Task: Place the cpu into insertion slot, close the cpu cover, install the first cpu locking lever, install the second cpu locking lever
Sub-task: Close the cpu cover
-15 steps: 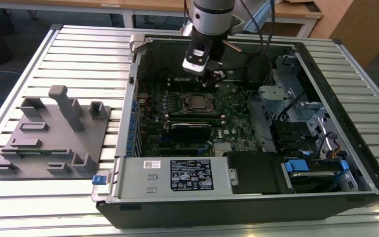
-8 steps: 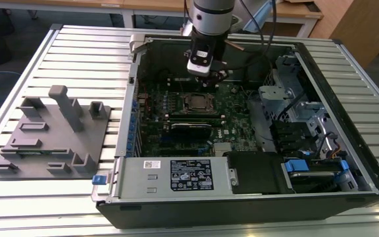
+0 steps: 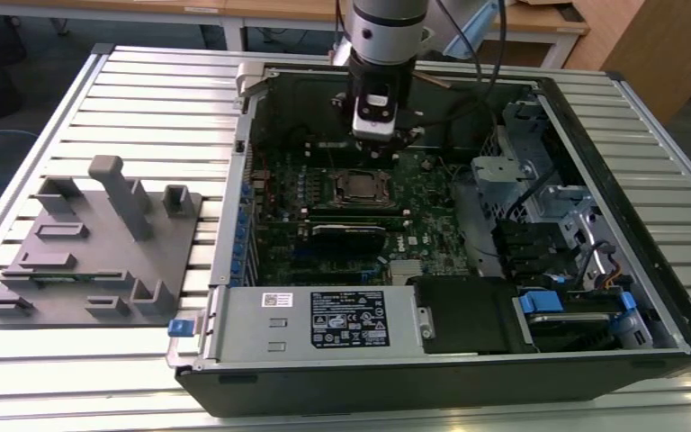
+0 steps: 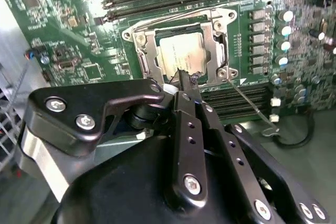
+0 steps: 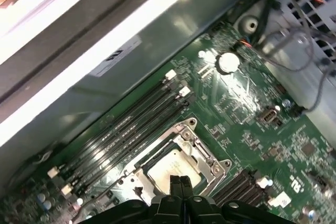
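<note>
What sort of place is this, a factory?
More likely a robotics lab or workshop: an opened desktop computer case lies on a slatted metal table, the arm's gripper hangs over its green motherboard, and wooden desks stand behind.

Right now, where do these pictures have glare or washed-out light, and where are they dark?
In the second wrist view, the cpu shines pale and the black gripper looms dark in front; in the first wrist view, the area beyond the computer case is washed out white; in the exterior view, the table is bright, the case's inside dimmer.
</note>
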Tool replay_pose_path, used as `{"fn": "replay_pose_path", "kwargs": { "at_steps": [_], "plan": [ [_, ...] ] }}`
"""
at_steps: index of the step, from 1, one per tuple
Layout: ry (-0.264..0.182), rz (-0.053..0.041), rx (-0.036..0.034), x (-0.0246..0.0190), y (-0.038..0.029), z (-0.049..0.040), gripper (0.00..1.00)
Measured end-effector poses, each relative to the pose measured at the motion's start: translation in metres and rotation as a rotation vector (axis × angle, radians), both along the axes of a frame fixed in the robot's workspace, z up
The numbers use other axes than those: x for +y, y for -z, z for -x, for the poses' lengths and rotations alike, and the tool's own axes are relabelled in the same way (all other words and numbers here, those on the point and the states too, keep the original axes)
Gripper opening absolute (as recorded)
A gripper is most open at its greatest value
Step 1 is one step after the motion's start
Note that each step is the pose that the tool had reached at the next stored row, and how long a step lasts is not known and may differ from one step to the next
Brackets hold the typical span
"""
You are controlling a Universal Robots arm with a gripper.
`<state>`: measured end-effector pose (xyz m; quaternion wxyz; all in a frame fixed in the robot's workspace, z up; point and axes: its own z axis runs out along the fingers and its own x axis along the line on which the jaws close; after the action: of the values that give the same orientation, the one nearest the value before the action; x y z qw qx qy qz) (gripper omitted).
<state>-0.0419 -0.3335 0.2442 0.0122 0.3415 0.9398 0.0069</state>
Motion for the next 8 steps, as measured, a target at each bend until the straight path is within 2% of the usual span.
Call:
{"fn": "replay_pose_path", "kwargs": {
  "at_steps": [8],
  "plan": [
    [-0.145, 0.0001, 0.0001, 0.0000, 0.0008, 0.0000, 0.10]
  ]
}}
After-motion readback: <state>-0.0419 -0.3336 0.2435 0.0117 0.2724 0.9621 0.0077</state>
